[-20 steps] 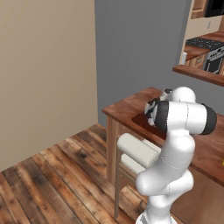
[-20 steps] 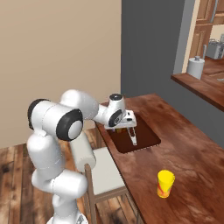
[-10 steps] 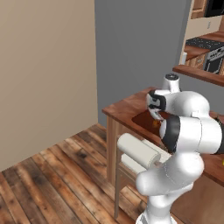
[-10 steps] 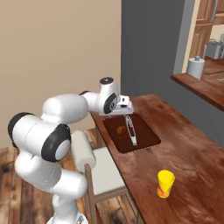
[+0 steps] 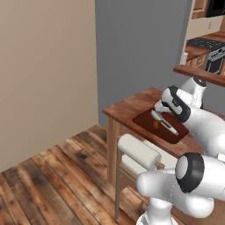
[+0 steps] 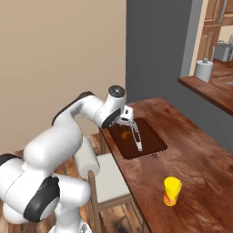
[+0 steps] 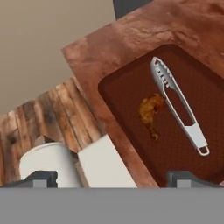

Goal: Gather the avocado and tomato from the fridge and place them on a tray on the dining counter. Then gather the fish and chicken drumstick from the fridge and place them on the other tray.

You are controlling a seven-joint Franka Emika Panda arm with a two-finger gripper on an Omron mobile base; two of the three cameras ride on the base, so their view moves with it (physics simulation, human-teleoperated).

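Note:
On the dining counter [image 5: 127, 107] [image 6: 191, 150] sits a dark brown tray [image 7: 127, 100] [image 5: 145, 121] [image 6: 152, 136]. A golden chicken drumstick [image 7: 149, 113] [image 5: 156, 125] [image 6: 124, 135] lies loose on it, beside metal tongs [image 7: 177, 105] [image 6: 136, 136]. My gripper [image 7: 113, 178] [image 5: 159, 107] [image 6: 126, 116] hangs open and empty high above the counter's front edge, by the tray's end away from the counter's corner. Avocado, tomato and fish are out of view. A tall plain grey surface [image 5: 140, 44] rises behind the counter; I cannot tell whether it is the fridge.
A white-cushioned stool [image 5: 138, 151] [image 6: 107, 182] [image 7: 48, 159] stands against the counter's side below the tray. A yellow cup [image 6: 172, 191] stands on the counter nearer the base. A paper towel roll [image 6: 203, 70] sits on the far worktop.
The arm has swung and unfolded, keeping the open hand at about the same spot. The drumstick and tongs have not moved.

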